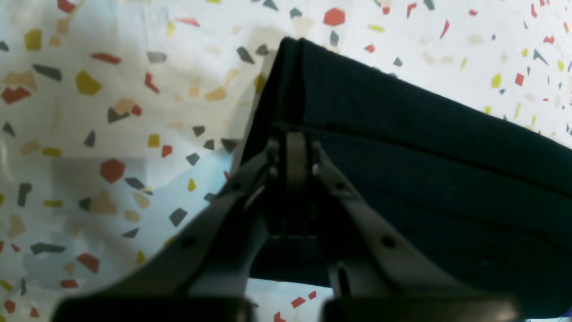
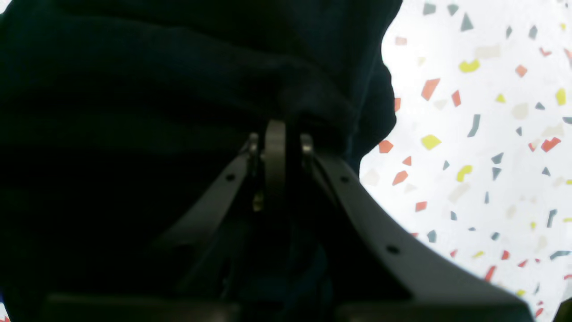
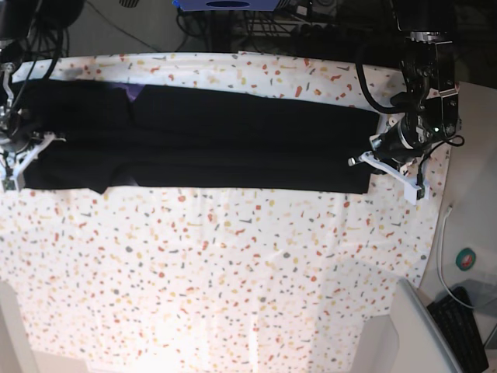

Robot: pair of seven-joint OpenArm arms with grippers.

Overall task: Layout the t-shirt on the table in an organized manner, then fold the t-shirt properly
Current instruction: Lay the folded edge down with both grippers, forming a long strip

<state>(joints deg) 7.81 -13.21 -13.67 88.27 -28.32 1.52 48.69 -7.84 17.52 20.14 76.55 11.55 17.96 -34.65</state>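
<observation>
The left gripper (image 1: 292,150) is pinched tight on the t-shirt (image 3: 233,144), clamping a folded edge at the garment's end nearest that arm. The right gripper (image 2: 275,143) is likewise pressed together on bunched black cloth at the shirt's opposite end. Between them the t-shirt lies stretched in a long dark band across the far part of the table (image 3: 233,264).

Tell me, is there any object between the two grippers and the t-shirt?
Nothing visible. The left gripper and the right gripper are each shut on the t-shirt, at its opposite ends, on the table.
</observation>
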